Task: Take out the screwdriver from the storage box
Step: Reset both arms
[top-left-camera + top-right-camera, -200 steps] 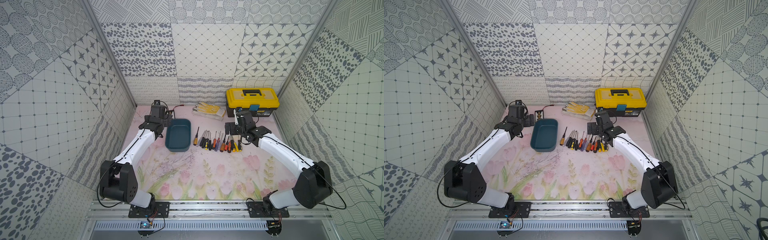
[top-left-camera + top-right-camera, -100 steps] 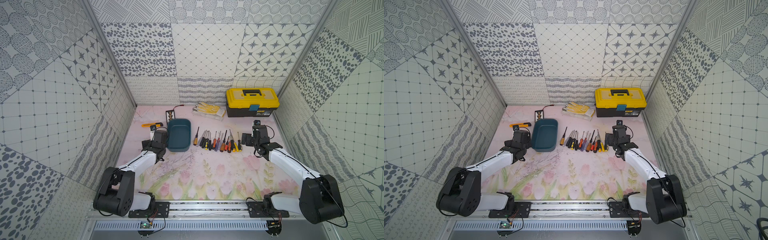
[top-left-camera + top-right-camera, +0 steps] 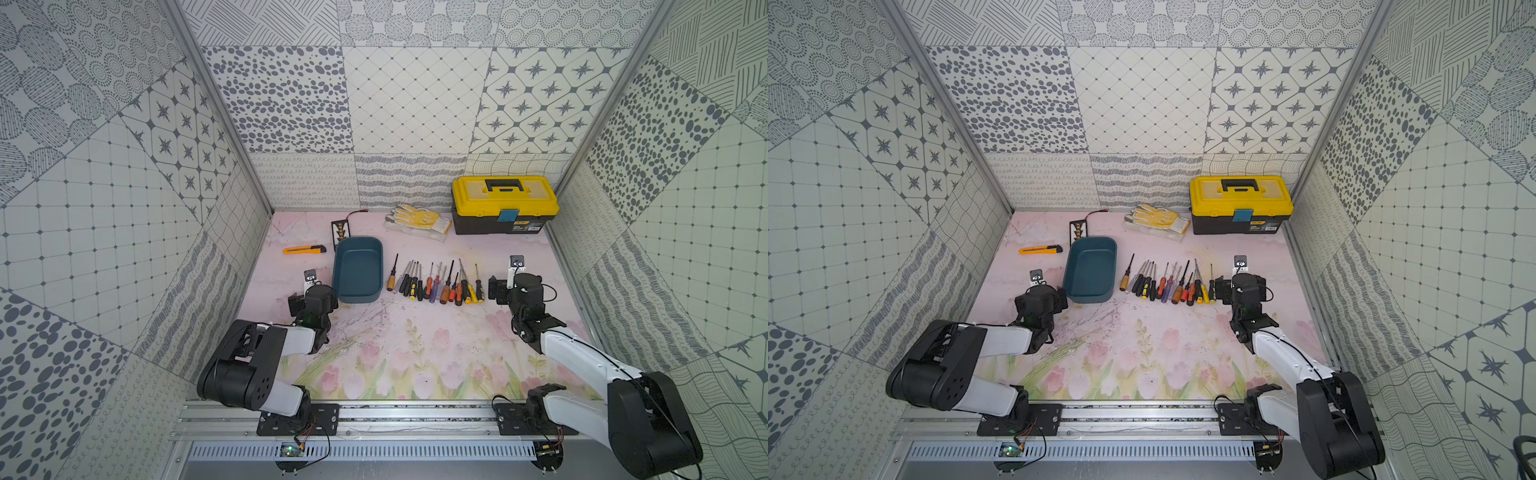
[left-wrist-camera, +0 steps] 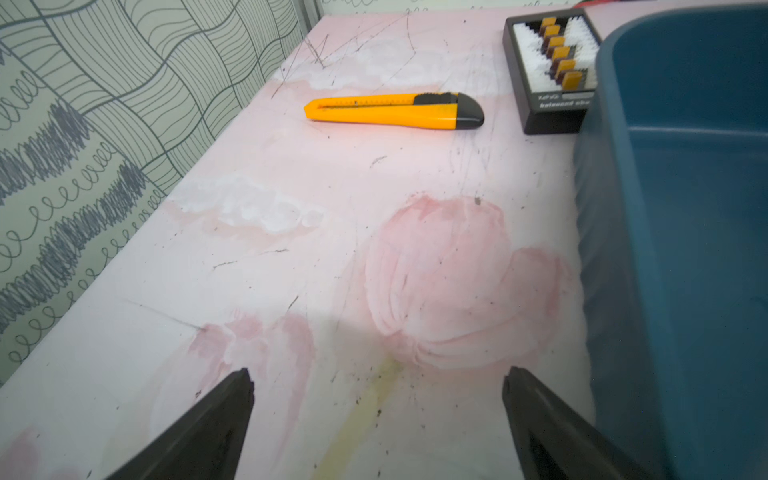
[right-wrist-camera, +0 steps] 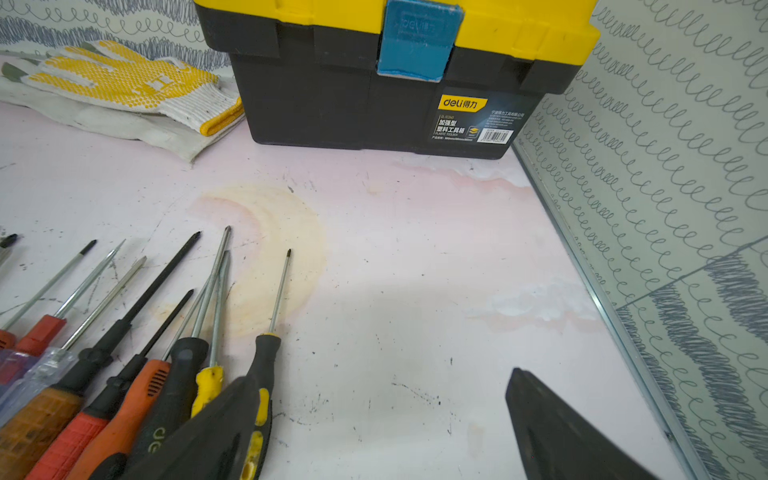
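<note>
- The storage box point(image 3: 358, 270) is recorded on the surface point(image 3: 436, 332), left of centre and lidless. No tool is seen inside it in both top views. The part of its interior shown in the left wrist view is likewise bare.
- The screwdrivers point(image 3: 435, 286) are laid in a row on the surface just beside the box, on its right side, with tips towards the back wall. The removal is judged done, or very nearly so.
- The left jaws, on the left arm point(image 3: 291, 336), are spread wide and hold nothing. They sit low, just beside the box's near left corner.
- The right jaws, on the right arm point(image 3: 582, 353), are spread wide and empty at the right end of the row. In the right wrist view one jaw overlaps the outermost black-and-yellow handle, but contact cannot be confirmed.
- Risk: a sideways sweep of the right arm could roll or scatter the row.
- Risk: the box could be shoved or tipped if the left arm is swung towards its wall.
- Risk: a further reach into the box would likely close on nothing.
- The utility knife point(image 3: 304, 249) and toolbox point(image 3: 505, 203) lie well apart, and no hazard is noted there.
</note>
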Robot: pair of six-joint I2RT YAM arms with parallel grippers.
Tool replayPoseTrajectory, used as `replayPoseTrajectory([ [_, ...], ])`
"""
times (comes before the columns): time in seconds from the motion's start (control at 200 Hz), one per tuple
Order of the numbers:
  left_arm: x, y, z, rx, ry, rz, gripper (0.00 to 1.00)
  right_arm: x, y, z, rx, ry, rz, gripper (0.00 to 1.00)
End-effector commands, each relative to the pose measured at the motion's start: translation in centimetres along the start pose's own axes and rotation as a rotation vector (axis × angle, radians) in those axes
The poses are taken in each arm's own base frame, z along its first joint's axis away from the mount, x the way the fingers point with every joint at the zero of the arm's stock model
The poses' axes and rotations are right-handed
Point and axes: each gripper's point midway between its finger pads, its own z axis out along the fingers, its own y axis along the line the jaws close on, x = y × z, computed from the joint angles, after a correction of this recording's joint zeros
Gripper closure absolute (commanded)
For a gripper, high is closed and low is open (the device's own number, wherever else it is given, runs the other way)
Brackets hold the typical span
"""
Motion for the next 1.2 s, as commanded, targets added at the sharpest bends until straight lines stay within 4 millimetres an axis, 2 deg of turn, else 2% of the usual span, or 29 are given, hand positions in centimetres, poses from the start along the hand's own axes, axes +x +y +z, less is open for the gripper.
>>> replayPoseTrajectory([
  [0.0, -4.6, -2.2, 0.2, 0.151, -0.161, -0.045, 0.01, -3.2, 0.3, 0.0, -0.032, -0.174, 0.042, 0.01],
  [0.105, -4.3, -3.1, 0.1, 0.214, -0.166, -0.032, 0.01, -2.6, 0.3, 1.3, -0.032, -0.179, 0.058, 0.01],
  [0.155, -3.6, -3.5, 0.1, 0.244, -0.152, -0.042, 0.01, -2.1, 0.3, 1.9, -0.033, -0.173, 0.061, 0.01],
  [0.215, -3.6, -3.1, 0.4, 0.25, -0.208, -0.053, 0.01, -1.7, 0.3, 2.4, -0.037, -0.181, 0.083, 0.01],
  [0.275, -3.0, -2.9, 0.0, 0.26, -0.155, -0.083, 0.01, -1.8, 0.3, 2.8, -0.036, -0.191, 0.098, 0.01],
  [0.345, -3.5, -2.5, 0.0, 0.256, -0.221, -0.089, 0.01, -1.9, 0.5, 3.2, -0.053, -0.195, 0.091, 0.01],
  [0.45, -3.2, -2.5, 0.2, 0.259, -0.175, -0.101, 0.01, -0.8, 0.9, 4.2, -0.071, -0.199, 0.085, 0.01],
  [0.565, -3.0, -2.6, 0.4, 0.258, -0.152, -0.099, 0.01, 0.2, 0.0, 5.1, -0.013, -0.188, 0.117, 0.01],
  [0.811, -3.2, -2.8, 0.6, 0.26, -0.155, -0.085, 0.01, 0.2, -1.1, 5.6, 0.043, -0.161, 0.152, 0.01],
  [0.911, -3.3, -3.6, 1.6, 0.27, -0.103, -0.048, 0.01, 0.4, -1.3, 5.7, 0.044, -0.155, 0.161, 0.01],
  [1.196, -3.1, -4.2, 1.5, 0.302, -0.096, -0.033, 0.01, 0.4, -1.7, 5.8, 0.043, -0.147, 0.182, 0.01],
])
